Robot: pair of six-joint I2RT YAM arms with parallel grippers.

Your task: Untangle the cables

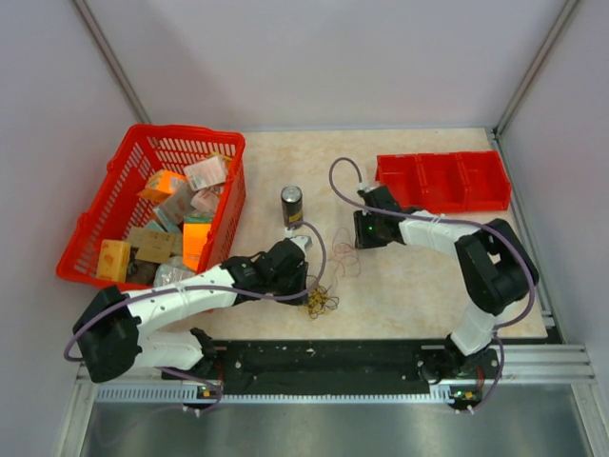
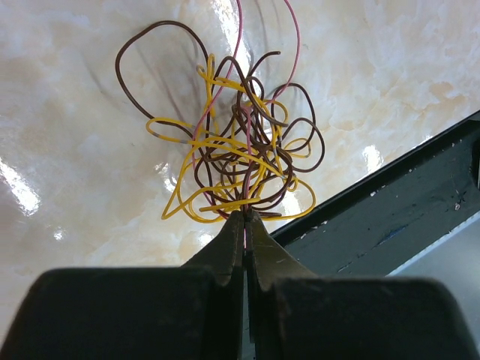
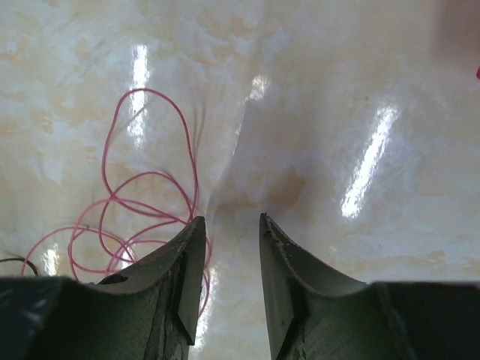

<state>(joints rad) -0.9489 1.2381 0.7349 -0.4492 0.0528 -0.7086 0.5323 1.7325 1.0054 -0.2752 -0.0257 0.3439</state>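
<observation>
The cables (image 2: 240, 157) are a small tangle of thin yellow, dark brown and pink wires lying on the marble table near its front edge; they also show in the top view (image 1: 321, 303). My left gripper (image 2: 245, 215) is shut on the near edge of the tangle, with a pink strand pinched between its tips; in the top view it (image 1: 306, 284) sits just left of the tangle. A looping pink wire (image 3: 142, 217) runs from the tangle toward my right gripper (image 3: 229, 219), which is open and empty, the loops just left of its left finger (image 3: 187, 247).
A dark can (image 1: 291, 205) stands behind the tangle. A red basket (image 1: 90, 224) of boxes is at the left. A red divided tray (image 1: 442, 181) is at the back right. A black rail (image 2: 390, 217) runs along the table's front edge, close to the tangle.
</observation>
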